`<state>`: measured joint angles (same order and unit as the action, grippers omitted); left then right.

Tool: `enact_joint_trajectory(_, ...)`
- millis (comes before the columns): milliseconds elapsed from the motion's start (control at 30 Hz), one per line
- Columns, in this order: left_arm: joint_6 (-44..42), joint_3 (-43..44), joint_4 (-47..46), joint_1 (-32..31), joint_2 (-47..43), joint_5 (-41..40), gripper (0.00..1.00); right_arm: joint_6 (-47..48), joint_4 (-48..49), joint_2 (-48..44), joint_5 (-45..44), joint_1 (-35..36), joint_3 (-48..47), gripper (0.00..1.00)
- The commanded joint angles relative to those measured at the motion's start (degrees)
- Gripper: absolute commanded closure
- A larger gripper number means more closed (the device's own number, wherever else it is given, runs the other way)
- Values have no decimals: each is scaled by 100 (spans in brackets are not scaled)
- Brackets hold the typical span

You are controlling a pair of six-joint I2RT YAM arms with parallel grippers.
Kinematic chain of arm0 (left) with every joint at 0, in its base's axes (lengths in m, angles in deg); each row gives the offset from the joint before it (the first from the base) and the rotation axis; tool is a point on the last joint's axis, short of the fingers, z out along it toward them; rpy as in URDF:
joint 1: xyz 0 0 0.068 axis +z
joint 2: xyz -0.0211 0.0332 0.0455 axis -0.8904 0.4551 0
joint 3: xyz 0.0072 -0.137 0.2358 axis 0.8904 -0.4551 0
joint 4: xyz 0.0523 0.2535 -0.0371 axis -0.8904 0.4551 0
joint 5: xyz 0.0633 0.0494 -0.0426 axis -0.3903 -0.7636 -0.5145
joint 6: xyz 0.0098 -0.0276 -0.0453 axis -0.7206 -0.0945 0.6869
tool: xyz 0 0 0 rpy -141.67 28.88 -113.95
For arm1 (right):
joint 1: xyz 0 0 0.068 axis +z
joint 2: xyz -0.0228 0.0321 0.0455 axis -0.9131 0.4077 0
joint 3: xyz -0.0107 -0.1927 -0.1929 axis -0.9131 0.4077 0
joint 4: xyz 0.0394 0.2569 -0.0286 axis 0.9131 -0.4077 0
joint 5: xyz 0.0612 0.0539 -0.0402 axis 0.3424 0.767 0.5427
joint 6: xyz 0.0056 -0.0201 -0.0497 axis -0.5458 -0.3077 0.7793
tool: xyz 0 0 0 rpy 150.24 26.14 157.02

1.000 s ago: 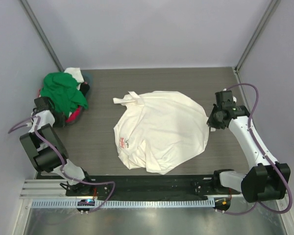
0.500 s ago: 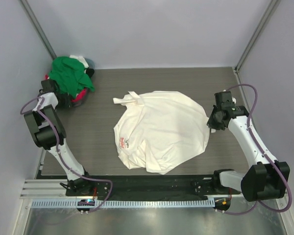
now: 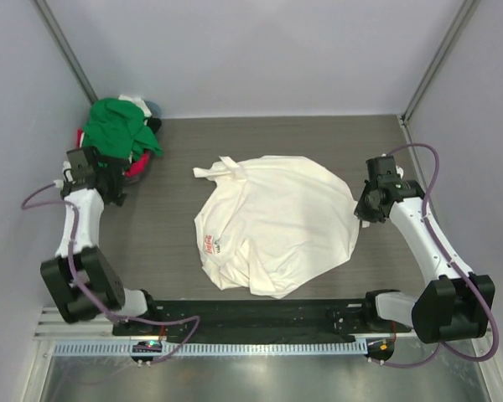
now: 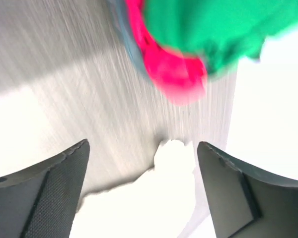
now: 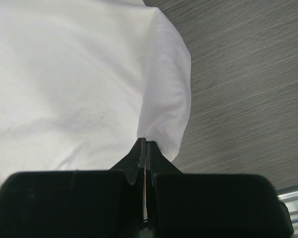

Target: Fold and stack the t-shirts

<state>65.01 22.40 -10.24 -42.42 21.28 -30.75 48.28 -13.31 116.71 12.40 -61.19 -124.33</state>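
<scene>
A cream-white t-shirt [image 3: 277, 222] with a small red print [image 3: 211, 244] lies crumpled in the middle of the table. My right gripper [image 3: 360, 211] is shut on its right edge; in the right wrist view the jaws [image 5: 145, 142] pinch a fold of the white cloth [image 5: 64, 74]. A pile of t-shirts sits at the back left corner, with a green one [image 3: 117, 130] on top and a pink-red one [image 3: 137, 167] under it. My left gripper [image 3: 116, 186] stands open just in front of the pile, holding nothing. The blurred left wrist view shows green [image 4: 213, 29] and pink [image 4: 174, 74] cloth beyond the spread fingers [image 4: 49, 193].
Grey walls close in the table on the left, back and right. A black rail [image 3: 251, 314] with the arm bases runs along the near edge. Bare wood-grain table [image 3: 168, 218] lies between the pile and the cream shirt.
My left gripper carried the pile toward the back left corner, let go of it, opened wide and drew back. The right gripper has stayed shut on the cream shirt's edge.
</scene>
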Motion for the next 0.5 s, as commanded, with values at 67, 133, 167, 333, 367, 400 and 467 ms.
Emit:
enact_joint_trajectory(67,-1612,51,1154,-1713,-1502,-1589,14,33,25,-455,-61,-1,61,99)
enact_joint_trajectory(133,-1876,201,1383,-2979,-1670,-1823,16,-28,25,-579,-70,-18,209,99)
enact_joint_trajectory(167,-1850,228,1454,-3322,-1661,-1963,17,-46,25,-701,-70,-10,263,99)
enact_joint_trajectory(333,-1824,369,1639,-5327,-1014,-2263,25,-248,25,-983,-44,-10,369,99)
enact_joint_trajectory(367,-1824,403,1639,-5538,-863,-2281,26,-266,16,-992,-26,-18,360,99)
enact_joint_trajectory(400,-1789,447,1674,-5871,-705,-2237,27,-275,16,-1001,-9,-18,342,99)
enact_joint_trajectory(467,-1762,605,1718,-6267,-160,-2149,28,-284,-1,-993,0,-10,342,99)
